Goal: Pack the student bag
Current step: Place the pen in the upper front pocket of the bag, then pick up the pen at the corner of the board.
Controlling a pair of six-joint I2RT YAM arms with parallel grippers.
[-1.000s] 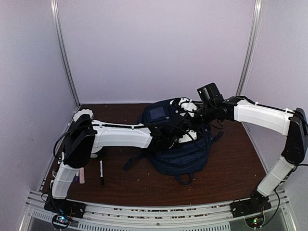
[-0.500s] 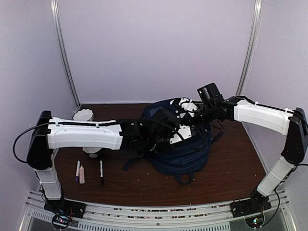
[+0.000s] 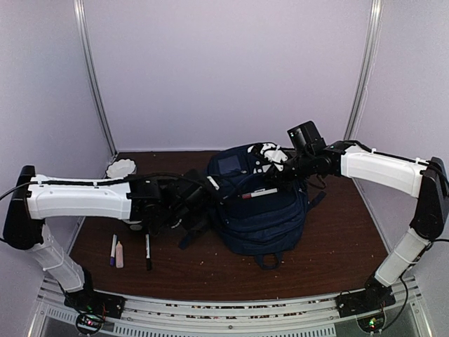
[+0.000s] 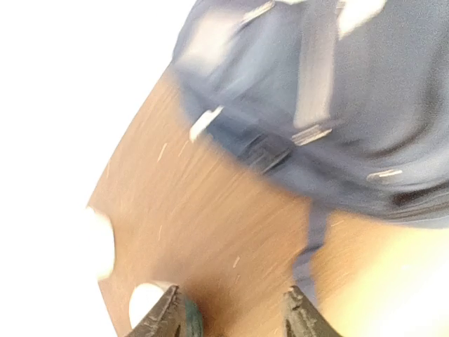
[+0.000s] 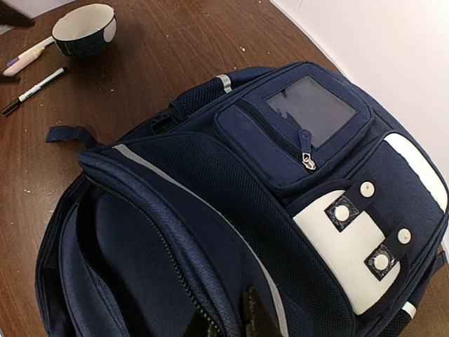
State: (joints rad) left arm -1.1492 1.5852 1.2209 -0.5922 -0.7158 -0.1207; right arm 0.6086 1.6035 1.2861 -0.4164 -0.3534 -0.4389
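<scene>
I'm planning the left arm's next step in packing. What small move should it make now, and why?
Probably swing the left gripper toward the black pen on the table and lower over it. Its jaws stand open and empty, that pen lies unpacked near the table's front edge, and the right gripper pinches the student bag at its opening edge.

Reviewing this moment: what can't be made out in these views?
Inside the backpack: right wrist view, dark folds hide any contents.
Right gripper: same view, all but the fingertips cut off by bottom edge.
Pen on the backpack: top view, too small to tell if it lies on top or inside.
Left wrist view: motion blur; white blob beside the left gripper unidentifiable.
</scene>
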